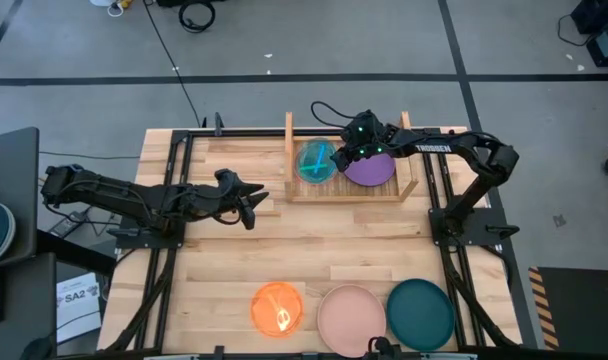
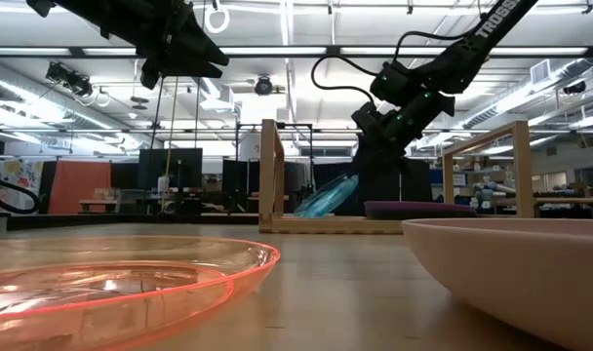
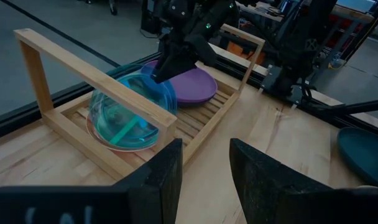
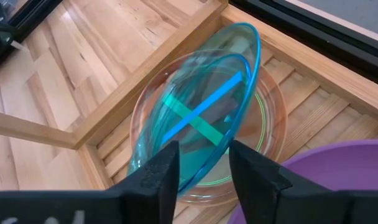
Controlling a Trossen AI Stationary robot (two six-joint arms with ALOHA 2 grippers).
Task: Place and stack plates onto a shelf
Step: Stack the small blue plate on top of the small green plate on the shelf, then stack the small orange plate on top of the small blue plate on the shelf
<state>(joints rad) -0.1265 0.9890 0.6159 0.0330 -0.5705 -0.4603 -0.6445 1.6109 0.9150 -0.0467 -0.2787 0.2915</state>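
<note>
On shelf (image 1: 350, 192), purple plate (image 1: 376, 170), tilted blue plate (image 1: 314, 160) (over clear ones)

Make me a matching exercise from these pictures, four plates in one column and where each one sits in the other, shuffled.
Plates:
1. blue plate
2. purple plate
3. orange plate
4. teal plate

Places:
A. flat on the shelf, right half
B. table's near edge, rightmost of three
C. tilted on the shelf, left half
D. table's near edge, leftmost of three

Pairs: 1-C, 2-A, 3-D, 4-B
</note>
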